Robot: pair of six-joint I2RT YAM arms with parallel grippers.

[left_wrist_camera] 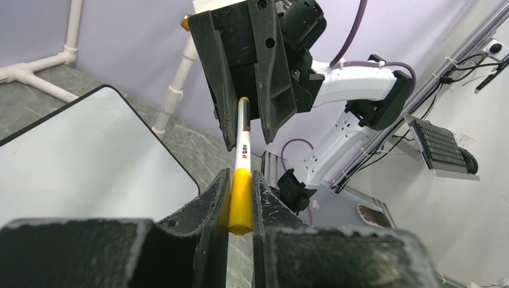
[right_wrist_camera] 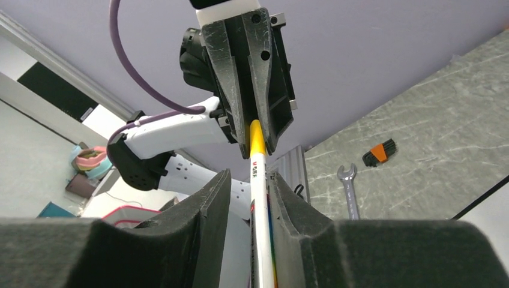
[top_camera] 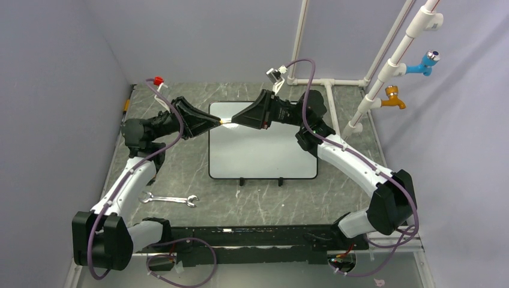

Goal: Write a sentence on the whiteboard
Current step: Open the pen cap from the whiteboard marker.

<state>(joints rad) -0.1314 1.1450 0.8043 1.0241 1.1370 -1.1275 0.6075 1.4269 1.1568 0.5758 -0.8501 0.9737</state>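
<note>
Uncapping, 10 o'clock of black-framed whiteboard (top_camera: 264,153): left gripper (left_wrist_camera: 240,180) clamps yellow cap (left_wrist_camera: 240,201) of white plastic marker (left_wrist_camera: 243,141); right gripper (right_wrist_camera: 251,180) straddles its barrel, grip unclear. Next: clamp, straight pull.

Whiteboard (top_camera: 264,155): we saw a flat rectangular board, glossy white, with a thin black frame and rounded corners.
Pose: it lay flat on the grey marbled table (top_camera: 192,162), long sides running left to right.
Clips (top_camera: 242,181): two small black ones sat on its near edge.
Far edge: partly hidden from us.
</note>
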